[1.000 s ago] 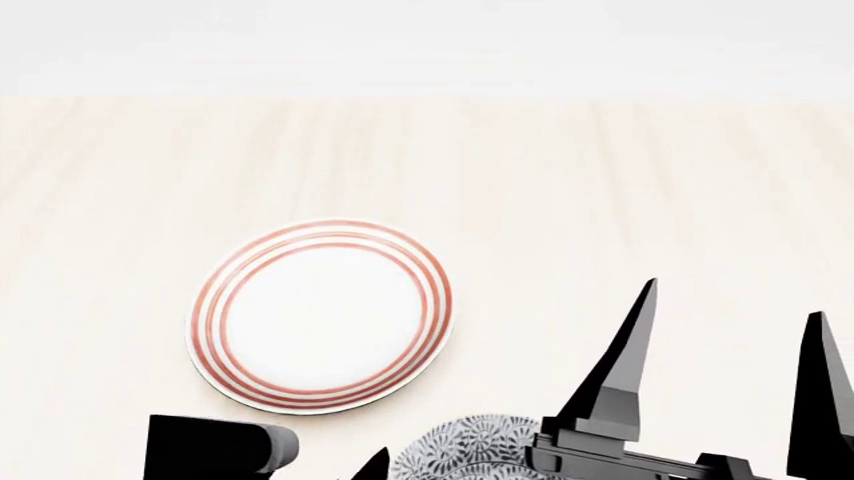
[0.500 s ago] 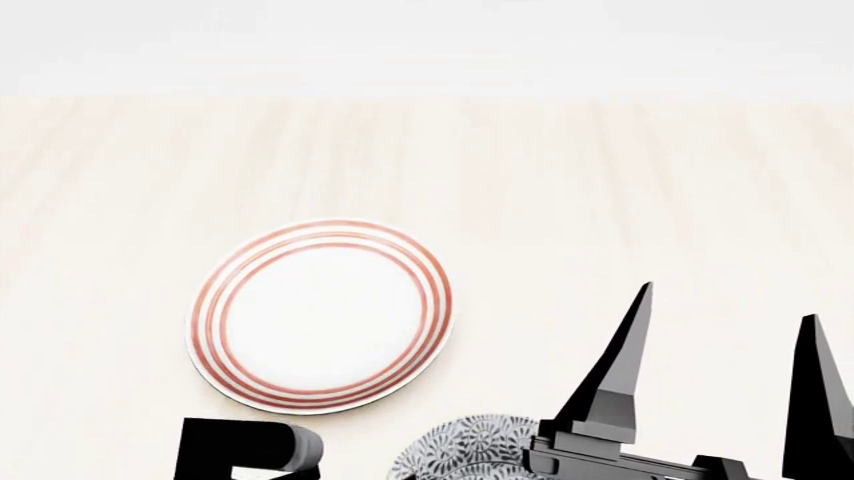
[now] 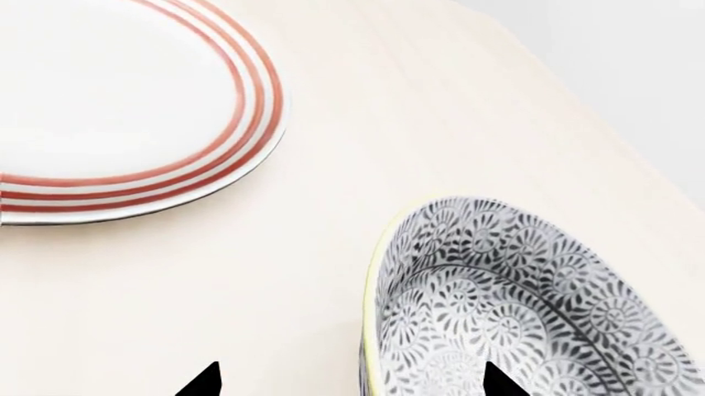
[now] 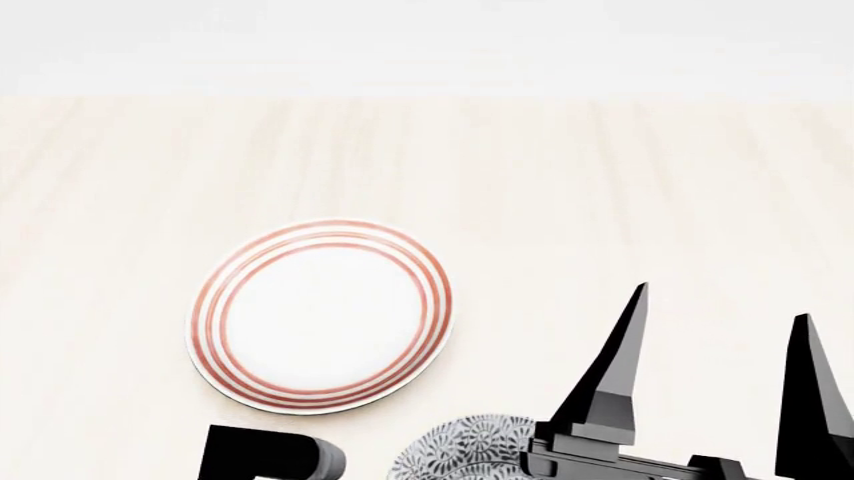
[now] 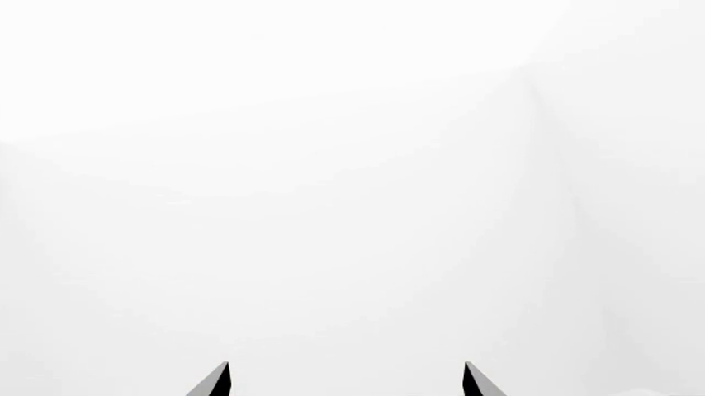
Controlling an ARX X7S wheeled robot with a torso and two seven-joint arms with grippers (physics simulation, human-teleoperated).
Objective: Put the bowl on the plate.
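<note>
Plate (image 4: 320,315): white centre, three concentric red-orange rings around the rim, thin dark line along the outer edge in the left wrist view.

Bowl (image 3: 529,305): dense grey-and-white floral pattern of petal-like rosettes on the inside and on the visible outer wall, with a thin pale yellow rim.

Table (image 4: 601,180): pale cream surface with faint lengthwise wood-grain streaks.

Right gripper (image 4: 721,340): black, with dark grey shading on the finger faces.

Left gripper (image 3: 350,384): black fingertips.

Background beyond the table: plain off-white; the right wrist view shows near-uniform white.
</note>
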